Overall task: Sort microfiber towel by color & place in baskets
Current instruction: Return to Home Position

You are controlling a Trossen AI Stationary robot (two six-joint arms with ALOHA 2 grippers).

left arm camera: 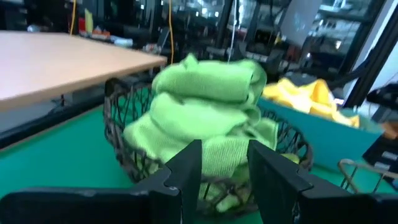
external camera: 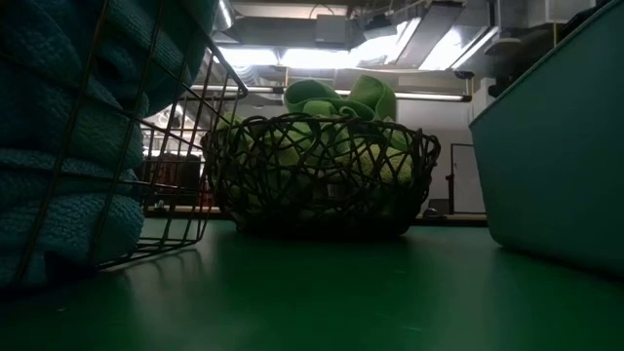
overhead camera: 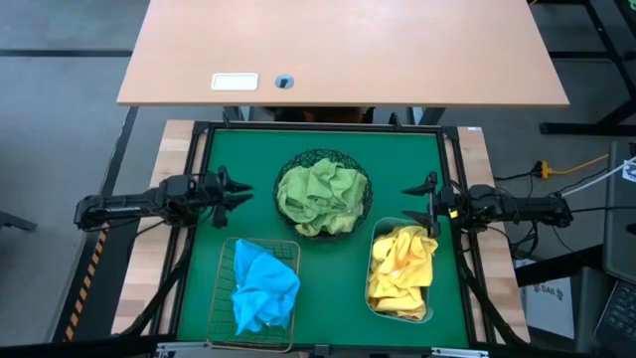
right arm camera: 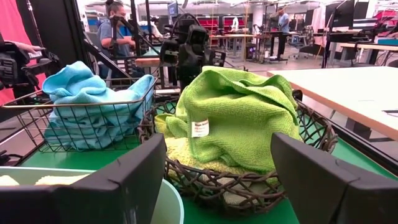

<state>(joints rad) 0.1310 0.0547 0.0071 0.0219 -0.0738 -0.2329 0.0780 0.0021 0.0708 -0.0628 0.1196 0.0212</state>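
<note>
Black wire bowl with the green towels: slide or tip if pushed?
Probably slides: the black wire bowl sits low and wide on the green mat. Likely light, being open mesh holding only soft green towels. They heap above the rim, so a sharp shove might spill the top one.

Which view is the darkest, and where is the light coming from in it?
The low view: bright ceiling lights behind leave the black wire-mesh bowl a backlit silhouette and the blue towels in shadow. The high view is evenly lit, with no glare on the green mat.
</note>
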